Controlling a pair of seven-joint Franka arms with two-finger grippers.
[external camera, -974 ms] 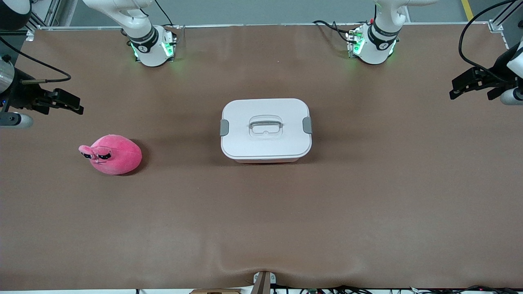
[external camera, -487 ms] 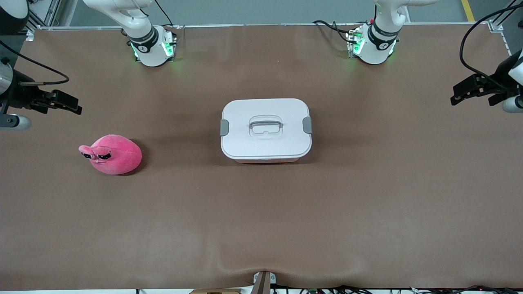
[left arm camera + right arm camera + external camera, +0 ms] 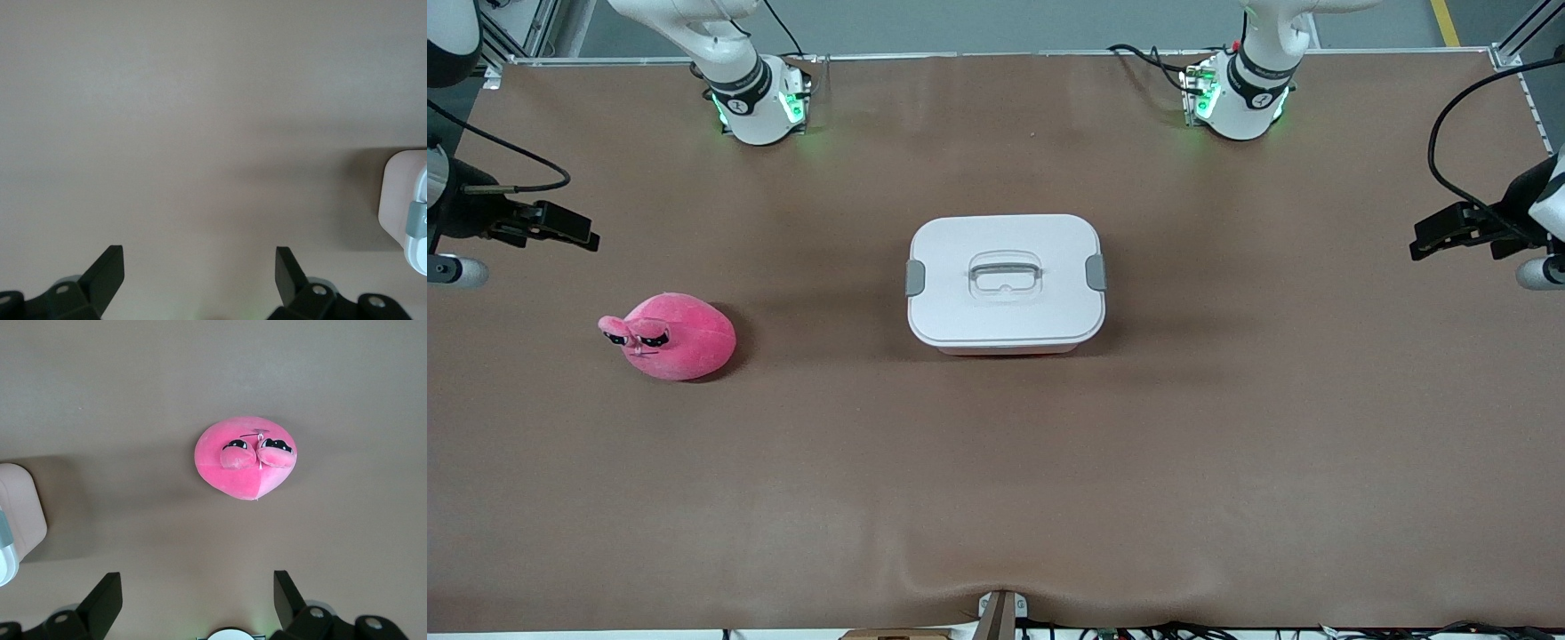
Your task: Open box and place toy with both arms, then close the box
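The box (image 3: 1006, 283) sits mid-table, lid on — a white rounded-rectangular lid with a grey clip at each short side and a recessed handle in its centre; a thin strip of pink base shows beneath the edge nearer the front camera. The toy (image 3: 669, 337), a bright pink egg-shaped plush with two protruding dark-lidded eyes, lies well apart from the box toward the right arm's end of the table, slightly nearer the camera. The right gripper (image 3: 197, 603) hangs over bare mat at that end, fingers spread apart. The left gripper (image 3: 199, 277) hangs over the mat at its own end — fingers likewise apart, holding nothing.
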